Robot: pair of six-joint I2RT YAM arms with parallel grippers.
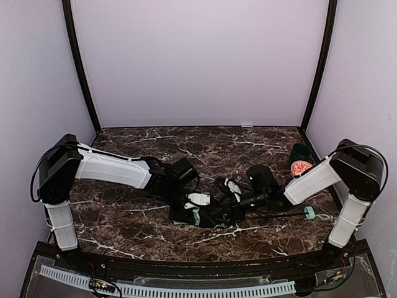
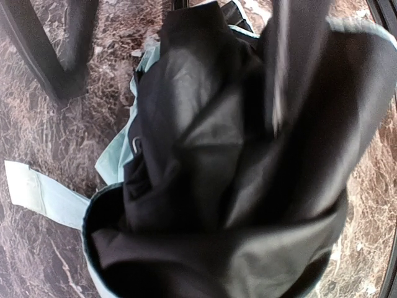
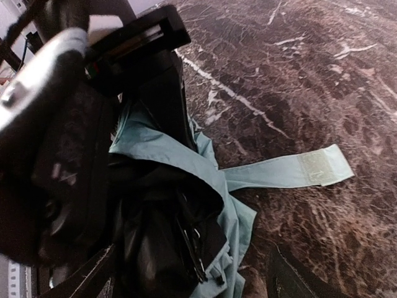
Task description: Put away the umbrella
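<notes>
The umbrella point(image 1: 211, 214) lies bunched near the table's front centre, black lining up and mint-green fabric at its edges. Its thin shaft point(image 1: 273, 216) runs right to the small mint handle point(image 1: 308, 213). My left gripper point(image 1: 189, 202) is down at the bundle. Black lining point(image 2: 211, 161) fills the left wrist view and the jaws are wide open, one finger over the bare table, the other over the cloth. The closing strap point(image 3: 291, 171) lies flat on the table. My right gripper point(image 3: 186, 282) stands open, a finger on either side of the folded fabric point(image 3: 180, 155) and ribs.
An orange-and-white patterned round object point(image 1: 301, 167) sits at the right by a dark green cover point(image 1: 300, 152). The marble table point(image 1: 186, 146) is walled by pale panels with black corner posts point(image 1: 80, 68). The left arm's wrist point(image 3: 56, 124) looms beside my right gripper.
</notes>
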